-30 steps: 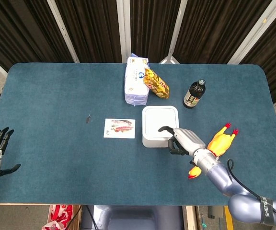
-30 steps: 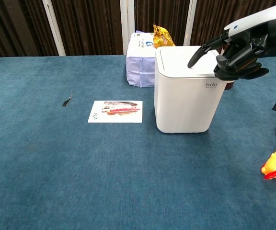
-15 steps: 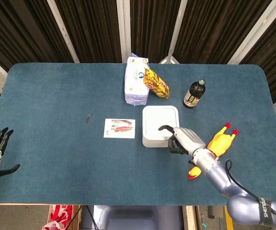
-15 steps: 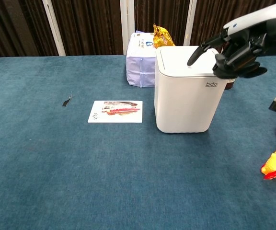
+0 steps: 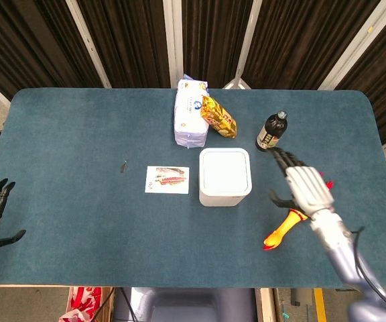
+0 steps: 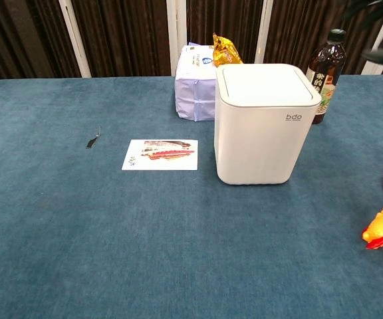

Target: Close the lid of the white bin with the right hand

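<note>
Now, white bin [image 5: 225, 176] shut, fingers [image 5: 283, 159] seemingly clear.

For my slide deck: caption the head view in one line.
White bin with lid down on the blue table; right hand open beside it, over the rubber chicken.

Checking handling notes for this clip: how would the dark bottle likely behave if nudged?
The dark bottle stands upright, tall and narrow, so it probably tips easily. Being round, it would likely roll afterwards. Its material is unclear.
</note>
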Controlling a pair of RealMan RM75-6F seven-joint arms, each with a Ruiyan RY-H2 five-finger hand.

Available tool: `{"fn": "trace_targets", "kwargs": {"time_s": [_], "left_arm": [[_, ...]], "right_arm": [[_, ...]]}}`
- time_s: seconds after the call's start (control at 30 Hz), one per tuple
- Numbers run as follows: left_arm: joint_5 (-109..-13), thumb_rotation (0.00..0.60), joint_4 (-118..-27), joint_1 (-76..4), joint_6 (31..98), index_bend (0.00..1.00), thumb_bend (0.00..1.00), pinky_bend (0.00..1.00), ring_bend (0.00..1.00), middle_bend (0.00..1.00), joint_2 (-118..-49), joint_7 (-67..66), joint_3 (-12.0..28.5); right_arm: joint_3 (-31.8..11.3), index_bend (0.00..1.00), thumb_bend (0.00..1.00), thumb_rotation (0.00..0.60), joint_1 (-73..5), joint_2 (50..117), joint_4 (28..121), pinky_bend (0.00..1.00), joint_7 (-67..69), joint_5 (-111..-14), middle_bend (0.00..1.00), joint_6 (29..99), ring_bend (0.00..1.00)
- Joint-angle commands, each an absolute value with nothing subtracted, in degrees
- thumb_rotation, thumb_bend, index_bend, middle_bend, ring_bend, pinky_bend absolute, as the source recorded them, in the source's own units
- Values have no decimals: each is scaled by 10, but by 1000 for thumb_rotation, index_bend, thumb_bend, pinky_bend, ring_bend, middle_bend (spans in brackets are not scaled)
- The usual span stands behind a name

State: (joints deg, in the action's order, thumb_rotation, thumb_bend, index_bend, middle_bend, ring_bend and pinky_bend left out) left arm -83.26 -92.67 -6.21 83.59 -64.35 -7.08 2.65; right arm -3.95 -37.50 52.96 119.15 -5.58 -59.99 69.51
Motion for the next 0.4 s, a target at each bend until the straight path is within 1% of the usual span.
{"fn": "trace_targets", "kwargs": {"time_s": [0.03,0.07,0.2,0.3,0.4], "left_arm": [[-836,600,-929,-60,841,0,0,0,0,0,-644,-76,25],[-838,600,-929,-58,845,0,0,0,0,0,-645,-78,24],[-840,600,-929,-53,853,0,0,0,0,0,-647,-87,22],[-838,600,-928,-53,851,0,0,0,0,0,-647,-94,22],[-835,600,-926,-52,853,0,0,0,0,0,-649,-98,25]], "right_arm": [[38,0,340,600,-269,565,1101,27,-60,-708,0,792,0],[49,0,339,600,-248,574,1082,14,-53,-723,0,808,0],[70,0,338,600,-185,604,1011,0,-17,-772,0,871,0],[78,0,335,600,-150,618,957,0,-5,-794,0,906,0],[76,0,335,600,-125,629,919,0,1,-802,0,929,0]]}}
